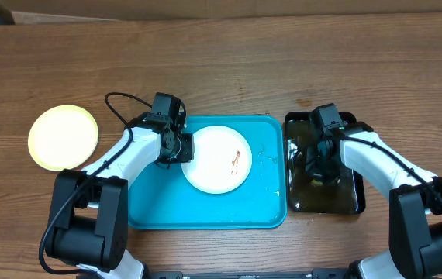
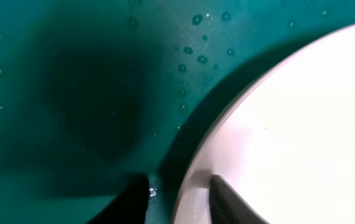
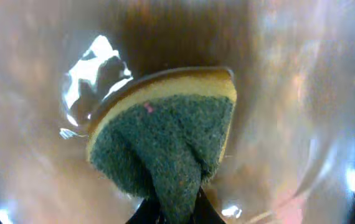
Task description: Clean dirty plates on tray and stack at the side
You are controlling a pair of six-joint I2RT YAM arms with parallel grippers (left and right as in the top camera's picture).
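Observation:
A white plate (image 1: 217, 159) with a brown smear lies in the turquoise tray (image 1: 159, 209). My left gripper (image 1: 181, 147) is at the plate's left rim. In the left wrist view its fingers (image 2: 177, 193) sit close together astride the rim of the plate (image 2: 302, 124), over the wet tray floor (image 2: 71, 74). A pale yellow plate (image 1: 63, 137) lies on the table to the left of the tray. My right gripper (image 1: 318, 167) is down in the black tray. It (image 3: 172, 208) is shut on a yellow-and-green sponge (image 3: 165, 130). A third plate is not visible.
The narrow black tray (image 1: 357, 201) holds brownish water and stands right beside the turquoise tray. Water drops (image 2: 196, 50) lie on the turquoise tray floor. A black cable (image 1: 120, 105) loops behind the left arm.

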